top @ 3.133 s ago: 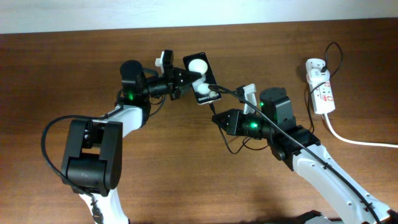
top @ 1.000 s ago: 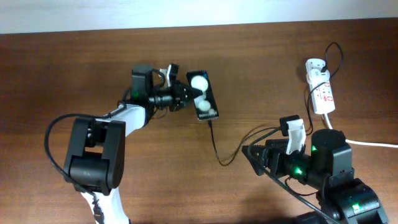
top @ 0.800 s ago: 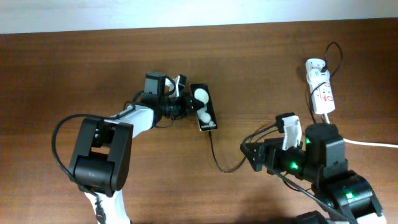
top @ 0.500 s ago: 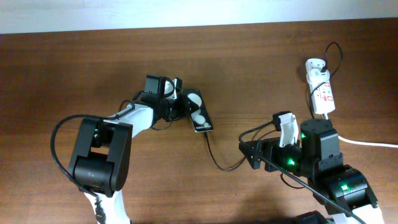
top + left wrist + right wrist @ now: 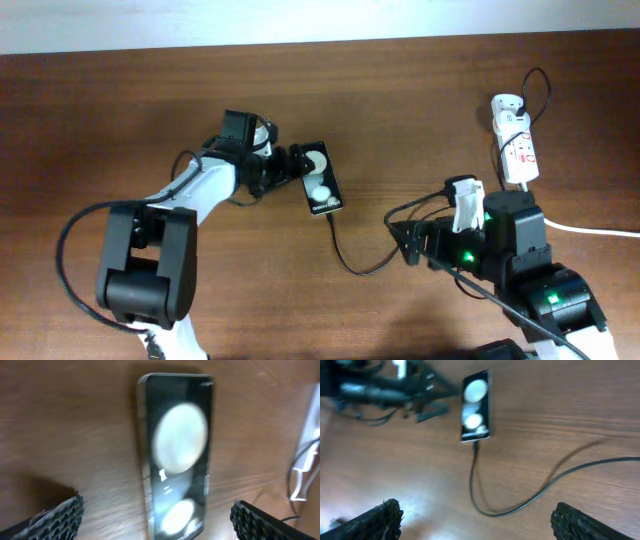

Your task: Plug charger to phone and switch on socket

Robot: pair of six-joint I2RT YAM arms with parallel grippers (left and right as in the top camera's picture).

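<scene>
The black phone [image 5: 320, 179] with two white round spots lies flat on the table, at the centre. The thin black charger [image 5: 347, 262] runs from the phone's near end in a curve toward my right arm. My left gripper [image 5: 284, 169] stands open just left of the phone. In the left wrist view the phone [image 5: 177, 460] lies ahead between the spread fingers [image 5: 55, 517], untouched. My right gripper [image 5: 403, 240] is open and empty, above the charger [image 5: 520, 505]. The phone [image 5: 476, 406] is well ahead of it. The white socket [image 5: 517, 146] lies at the far right.
The socket's thick white cord [image 5: 580, 227] runs off the right edge. A loop of black cable [image 5: 541, 88] lies beside the socket's far end. My left arm [image 5: 395, 387] shows at the top left of the right wrist view. Bare wood surrounds the phone.
My left gripper has opened and let go of the phone, which now lies flat on the table, lower and nearer the centre. The right arm has shifted.
</scene>
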